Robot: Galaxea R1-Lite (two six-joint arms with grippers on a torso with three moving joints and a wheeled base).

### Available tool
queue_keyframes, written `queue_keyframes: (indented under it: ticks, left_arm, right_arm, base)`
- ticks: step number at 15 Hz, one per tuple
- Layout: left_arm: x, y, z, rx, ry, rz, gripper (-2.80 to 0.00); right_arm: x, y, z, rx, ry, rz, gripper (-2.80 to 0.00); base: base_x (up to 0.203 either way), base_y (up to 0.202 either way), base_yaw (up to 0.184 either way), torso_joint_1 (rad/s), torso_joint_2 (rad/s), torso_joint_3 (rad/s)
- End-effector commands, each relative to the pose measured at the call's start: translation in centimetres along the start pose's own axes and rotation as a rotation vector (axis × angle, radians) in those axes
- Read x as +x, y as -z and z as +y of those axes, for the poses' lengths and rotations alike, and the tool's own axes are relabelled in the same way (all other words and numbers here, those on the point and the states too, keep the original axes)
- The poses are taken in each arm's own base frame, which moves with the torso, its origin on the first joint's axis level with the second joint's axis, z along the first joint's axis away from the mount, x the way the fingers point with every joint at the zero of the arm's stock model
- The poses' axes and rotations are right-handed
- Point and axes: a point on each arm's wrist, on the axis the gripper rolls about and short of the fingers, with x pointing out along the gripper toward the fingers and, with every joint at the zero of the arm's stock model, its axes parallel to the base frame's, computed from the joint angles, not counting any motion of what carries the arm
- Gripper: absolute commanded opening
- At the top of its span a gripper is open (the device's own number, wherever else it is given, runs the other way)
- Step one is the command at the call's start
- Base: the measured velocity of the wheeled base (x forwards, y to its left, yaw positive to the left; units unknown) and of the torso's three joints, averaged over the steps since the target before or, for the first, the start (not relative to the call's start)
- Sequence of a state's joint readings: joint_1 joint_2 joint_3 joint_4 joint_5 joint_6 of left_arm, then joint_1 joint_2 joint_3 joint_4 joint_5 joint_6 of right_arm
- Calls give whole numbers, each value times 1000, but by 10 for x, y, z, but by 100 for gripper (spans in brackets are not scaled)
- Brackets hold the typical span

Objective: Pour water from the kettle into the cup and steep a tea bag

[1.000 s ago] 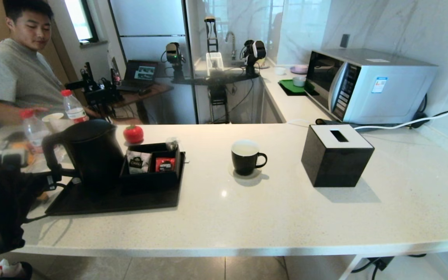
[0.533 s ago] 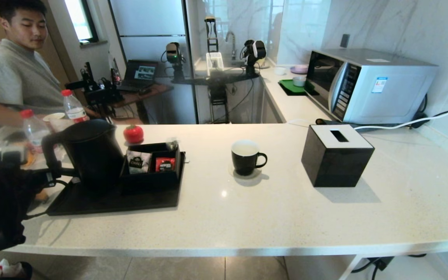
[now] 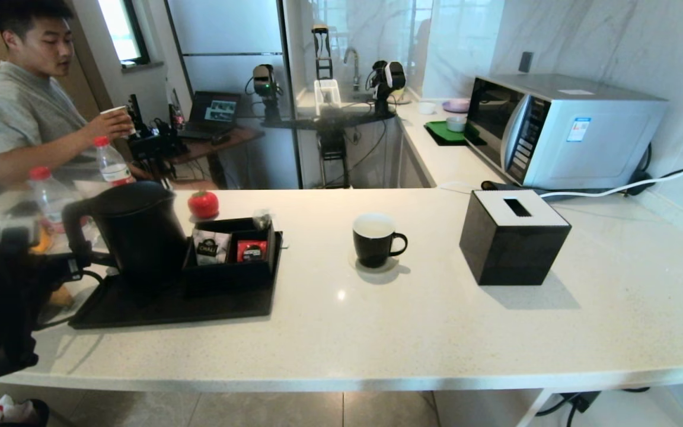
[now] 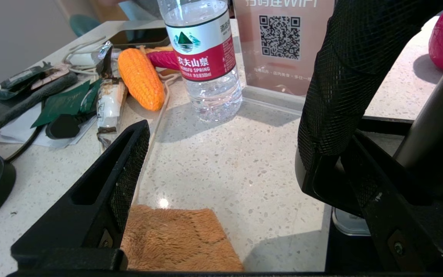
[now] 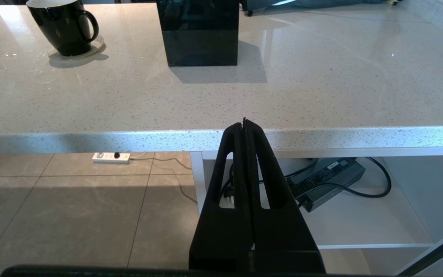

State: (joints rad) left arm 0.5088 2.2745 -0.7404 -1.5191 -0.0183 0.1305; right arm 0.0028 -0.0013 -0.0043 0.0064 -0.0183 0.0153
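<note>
We see a tea bag in the black box. The kettle fills the left wrist view at three o'clock, cut off by the edge, hiding one finger's tip. The head view shows no right gripper.

Water bottle label: "农夫山泉", "NONGFU SPRING", upper middle.
Pink sign: QR code under "WiFi", upper right.
White packet in tray: "CHALI".
</note>
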Motion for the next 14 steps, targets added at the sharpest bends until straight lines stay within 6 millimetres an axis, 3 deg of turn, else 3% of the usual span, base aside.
queue_keyframes:
  ticks: [1,14]
  left_arm:
    - [-2,-6,4,-3,0,-51,0]
    - [-9,-2,0,-55,140,-33,0]
  right_arm:
    - [0,0,0,0,0,1,-280]
    - [0,0,0,0,0,1,-280]
  base:
    - [0,0,0,0,0,0]
    - [0,0,0,0,0,0]
